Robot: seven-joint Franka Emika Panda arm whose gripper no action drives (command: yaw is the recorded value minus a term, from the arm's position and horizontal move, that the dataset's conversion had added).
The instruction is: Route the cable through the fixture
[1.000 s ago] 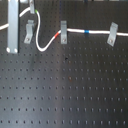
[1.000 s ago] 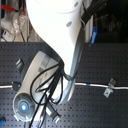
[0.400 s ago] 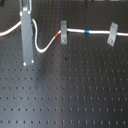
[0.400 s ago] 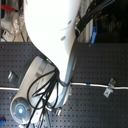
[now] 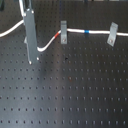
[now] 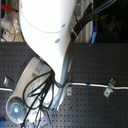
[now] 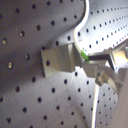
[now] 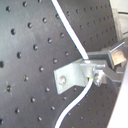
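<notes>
Claw lower than 1 s ago, finger tip near board; grip state unclear. Cable threads 2 clips.

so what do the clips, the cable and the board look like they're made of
Clips: dull grey bent sheet metal, going by the flat folded faces and a screw in the second wrist view. Cable: white flexible cord, probably plastic-sheathed, since it curves smoothly. Board: matte black plate with a regular hole grid, likely painted or anodised metal.
</notes>
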